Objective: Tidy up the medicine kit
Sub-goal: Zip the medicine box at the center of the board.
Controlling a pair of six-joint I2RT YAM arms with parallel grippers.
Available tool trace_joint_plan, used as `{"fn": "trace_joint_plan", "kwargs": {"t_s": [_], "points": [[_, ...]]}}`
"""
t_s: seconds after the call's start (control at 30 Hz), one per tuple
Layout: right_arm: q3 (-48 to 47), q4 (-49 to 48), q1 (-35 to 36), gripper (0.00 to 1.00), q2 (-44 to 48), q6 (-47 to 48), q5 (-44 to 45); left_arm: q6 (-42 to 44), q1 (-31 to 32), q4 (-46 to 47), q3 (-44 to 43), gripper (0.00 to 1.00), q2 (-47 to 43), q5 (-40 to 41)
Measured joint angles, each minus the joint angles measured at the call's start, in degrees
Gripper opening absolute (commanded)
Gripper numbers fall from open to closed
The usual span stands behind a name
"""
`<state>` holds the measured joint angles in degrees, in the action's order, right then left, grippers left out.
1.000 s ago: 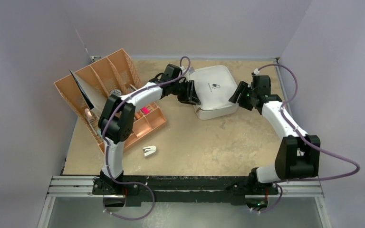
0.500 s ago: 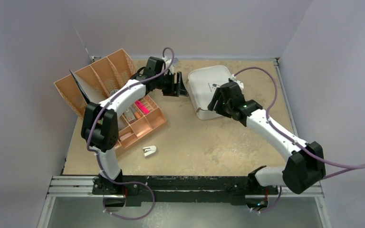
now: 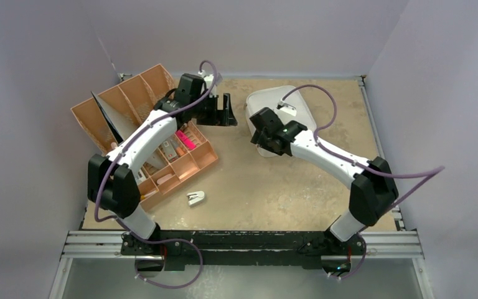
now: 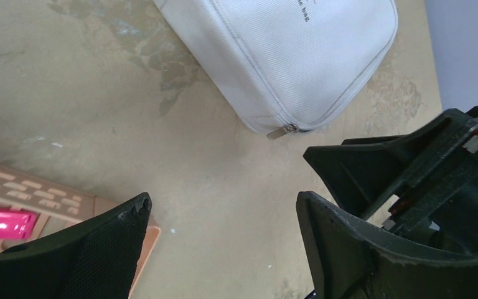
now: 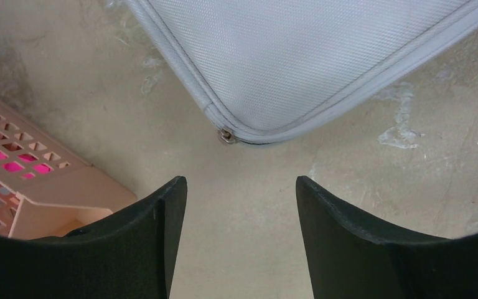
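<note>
Far back on table point(image 3: 274, 187), kit point(image 3: 266, 103) is lying shut but not fully zipped. Both released and empty, left claw point(image 4: 221, 205) and right claw point(image 5: 239, 184) are hanging near its corner. It is looking stiff, light, grippy-textured; judging zip pull point(image 5: 226, 135) at that corner the best hold.

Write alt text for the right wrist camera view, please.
The right gripper stands open over the tan table. Beyond it lies a corner of the light grey medicine kit, zipper pull nearest; a tan-orange tray edges in at left.
</note>
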<state>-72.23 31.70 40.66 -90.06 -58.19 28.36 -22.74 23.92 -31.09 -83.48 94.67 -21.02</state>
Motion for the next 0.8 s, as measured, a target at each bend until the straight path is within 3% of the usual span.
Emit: {"fn": "trace_joint_plan", "kwargs": {"t_s": [0.6,0.7,0.8], "points": [[-17.0,14.4,2.5,0.64,-18.3,-10.8,8.5,-3.8,-7.0,0.8,7.8,0.86,-6.5,2.9],[-20.0,17.3,2.9,0.58,-21.4,-11.3,10.5,-3.8,-7.0,1.4,7.8,0.85,-6.7,2.9],[-22.1,20.5,3.4,0.47,-23.5,-12.0,13.0,-3.9,-7.0,1.6,8.1,0.84,-6.7,2.9]]}}
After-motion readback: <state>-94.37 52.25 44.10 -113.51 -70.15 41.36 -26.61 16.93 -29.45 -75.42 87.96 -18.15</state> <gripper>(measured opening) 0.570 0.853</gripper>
